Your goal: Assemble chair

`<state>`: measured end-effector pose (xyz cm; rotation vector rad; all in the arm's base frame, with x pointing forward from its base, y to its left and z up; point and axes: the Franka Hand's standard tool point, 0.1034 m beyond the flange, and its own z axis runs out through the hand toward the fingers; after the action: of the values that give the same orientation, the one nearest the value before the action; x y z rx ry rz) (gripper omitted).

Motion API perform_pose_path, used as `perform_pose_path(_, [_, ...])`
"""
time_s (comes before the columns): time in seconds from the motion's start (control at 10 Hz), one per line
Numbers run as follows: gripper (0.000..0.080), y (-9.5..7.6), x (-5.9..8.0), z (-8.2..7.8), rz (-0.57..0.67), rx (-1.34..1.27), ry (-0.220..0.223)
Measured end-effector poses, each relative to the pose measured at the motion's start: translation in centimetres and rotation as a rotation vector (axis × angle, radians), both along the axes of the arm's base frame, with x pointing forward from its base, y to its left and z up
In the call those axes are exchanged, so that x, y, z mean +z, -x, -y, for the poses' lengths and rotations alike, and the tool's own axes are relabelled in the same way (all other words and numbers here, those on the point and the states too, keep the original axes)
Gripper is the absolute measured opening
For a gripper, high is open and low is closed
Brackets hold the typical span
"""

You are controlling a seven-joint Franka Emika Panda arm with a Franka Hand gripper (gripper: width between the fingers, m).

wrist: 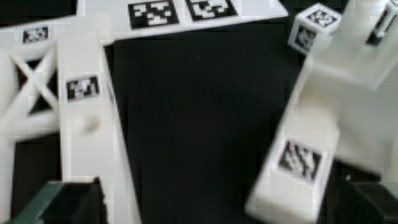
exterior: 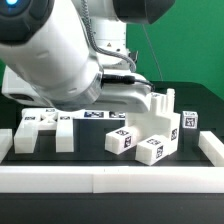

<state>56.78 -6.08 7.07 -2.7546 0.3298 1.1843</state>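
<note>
The chair lies in loose white tagged parts. A flat frame with crossed bars (exterior: 45,128) lies at the exterior view's left and shows in the wrist view (wrist: 63,100). A cluster of chunky blocks and panels (exterior: 150,125) stands at the middle right, blurred in the wrist view (wrist: 329,110). A small tagged block (exterior: 187,121) stands beside it, also in the wrist view (wrist: 317,25). My gripper (wrist: 217,212) is open and holds nothing, above the black gap between frame and cluster. Its dark fingertips (wrist: 63,205) show at the picture's edge. In the exterior view the arm hides the fingers.
The marker board (exterior: 95,116) lies behind the parts and shows in the wrist view (wrist: 178,12). Long low white border rails run along the front (exterior: 110,178) and the exterior view's right (exterior: 210,148). The big white arm (exterior: 60,50) fills the upper left.
</note>
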Motion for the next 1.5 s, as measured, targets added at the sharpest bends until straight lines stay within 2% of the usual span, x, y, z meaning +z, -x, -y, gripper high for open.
perform_pose_path(0.1, [0.0649,0.1,0.4,-0.1,0.066,0.0,0.005])
perform_pose_path(0.2, [0.0649,-0.5,0.3,0.2,0.19,0.035,-0.001])
perform_pose_path(0.3, [0.0649,-0.5,0.6,0.8,0.301,0.061,-0.006])
perform_pose_path(0.4, [0.0649,0.0,0.7,1.5,0.399,0.099,-0.018])
perform_pose_path(0.5, [0.0649,0.6,1.0,1.8,0.46,0.108,-0.01])
perform_pose_path(0.6, [0.0649,0.5,1.1,2.1,0.555,0.117,0.021])
perform_pose_path(0.7, [0.0649,0.8,1.1,2.2,0.599,0.115,0.039])
perform_pose_path(0.9, [0.0649,0.1,1.0,3.1,0.75,0.11,0.105])
perform_pose_path(1.2, [0.0649,1.9,0.5,4.6,0.791,0.178,0.101])
perform_pose_path(1.5, [0.0649,5.1,-0.8,5.0,0.788,0.256,0.076])
